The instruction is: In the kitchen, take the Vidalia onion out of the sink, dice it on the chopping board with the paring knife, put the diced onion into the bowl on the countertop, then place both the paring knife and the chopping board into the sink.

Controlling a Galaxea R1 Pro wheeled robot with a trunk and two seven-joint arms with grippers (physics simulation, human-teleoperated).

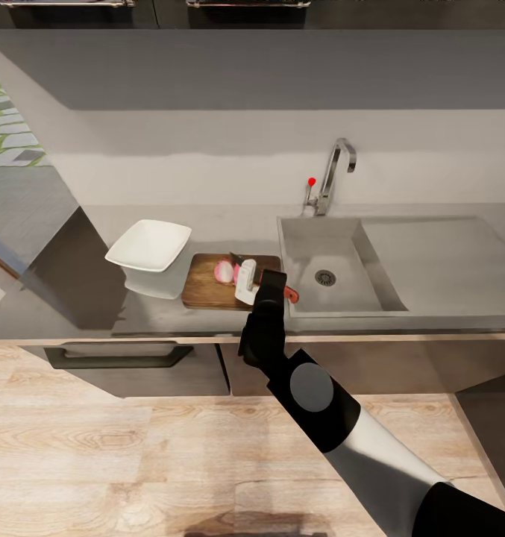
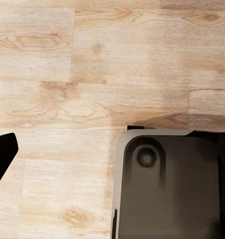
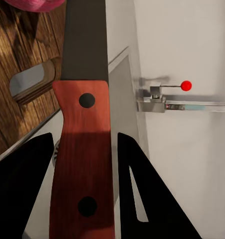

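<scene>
A pale, pink-tinged Vidalia onion (image 1: 224, 271) lies on the wooden chopping board (image 1: 206, 289), on the grey countertop (image 1: 73, 298) just left of the sink (image 1: 334, 246). My right gripper (image 1: 252, 280) hovers over the board's right end, shut on the paring knife (image 1: 290, 293). In the right wrist view the red handle (image 3: 85, 164) sits between the two black fingers (image 3: 27, 179), and the dark blade (image 3: 85, 40) points toward the onion (image 3: 35, 4). The white square bowl (image 1: 149, 245) stands left of the board. My left gripper (image 2: 114, 142) hangs open over the floor.
The chrome tap (image 1: 334, 170) with its red knob (image 1: 311, 180) rises behind the basin, and the drainboard (image 1: 446, 257) stretches to the right. A cabinet drawer handle (image 1: 118, 356) sits below the counter edge. Under the left wrist lies wooden flooring (image 2: 92, 59) and my dark base (image 2: 167, 194).
</scene>
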